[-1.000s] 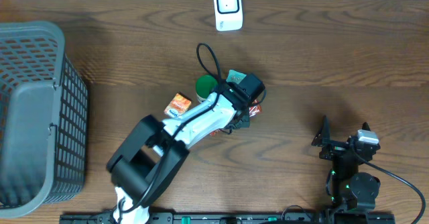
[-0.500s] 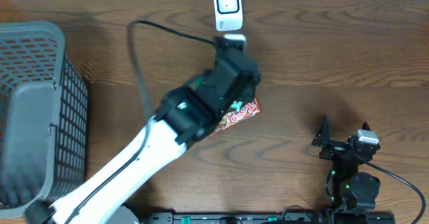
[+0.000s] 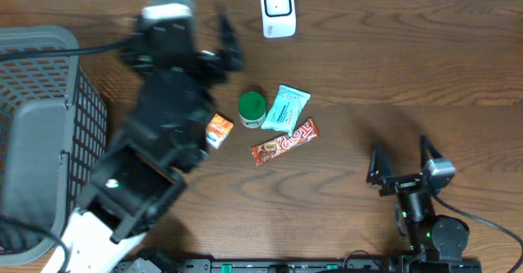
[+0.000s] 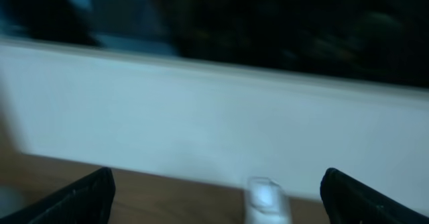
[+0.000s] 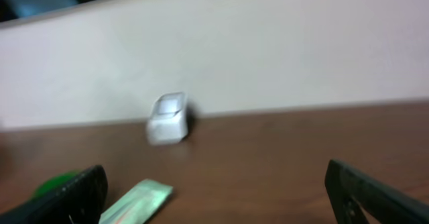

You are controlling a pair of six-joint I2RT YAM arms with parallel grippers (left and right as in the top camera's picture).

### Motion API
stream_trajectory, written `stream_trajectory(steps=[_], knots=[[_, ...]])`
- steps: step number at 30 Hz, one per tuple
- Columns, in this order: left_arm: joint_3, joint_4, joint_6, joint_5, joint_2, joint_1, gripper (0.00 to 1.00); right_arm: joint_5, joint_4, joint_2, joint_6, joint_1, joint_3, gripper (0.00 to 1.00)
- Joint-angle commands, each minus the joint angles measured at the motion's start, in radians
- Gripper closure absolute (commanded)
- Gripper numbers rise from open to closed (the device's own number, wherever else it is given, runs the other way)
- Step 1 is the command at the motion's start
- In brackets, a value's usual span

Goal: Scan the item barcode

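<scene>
White lettering on the red snack bar [image 3: 283,142] is unreadable.

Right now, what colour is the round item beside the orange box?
The round item is green, clearest in the overhead view.

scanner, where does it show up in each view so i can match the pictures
Overhead: scanner at top centre, by the table's far edge.
Left wrist: scanner blurred, at the bottom edge, right of centre.
Right wrist: scanner left of centre, on the table.
Shared landmark: the pale wall right behind it.
</scene>
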Motion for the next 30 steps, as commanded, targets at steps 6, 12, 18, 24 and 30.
stream_trajectory(steps=[6,12,18,24,30], knots=[[0.082,0.002,0.125,-0.095,-0.021,0.299,0.02,-0.138,-0.386,0.334,0.096,0.013,0.383,0.01],[0.087,-0.107,0.126,-0.096,-0.023,0.328,0.02,-0.147,-0.839,0.817,0.105,0.111,0.823,0.01],[0.085,-0.123,0.122,-0.085,-0.022,0.328,0.02,-0.197,-1.022,1.194,-0.035,0.158,1.063,0.01],[0.081,-0.13,0.117,-0.085,-0.021,0.328,0.02,-0.484,-0.917,1.442,-0.327,0.159,1.066,0.01],[0.08,-0.13,0.118,-0.085,-0.023,0.328,0.02,-0.543,-0.835,1.713,-0.353,0.158,1.066,0.01]])
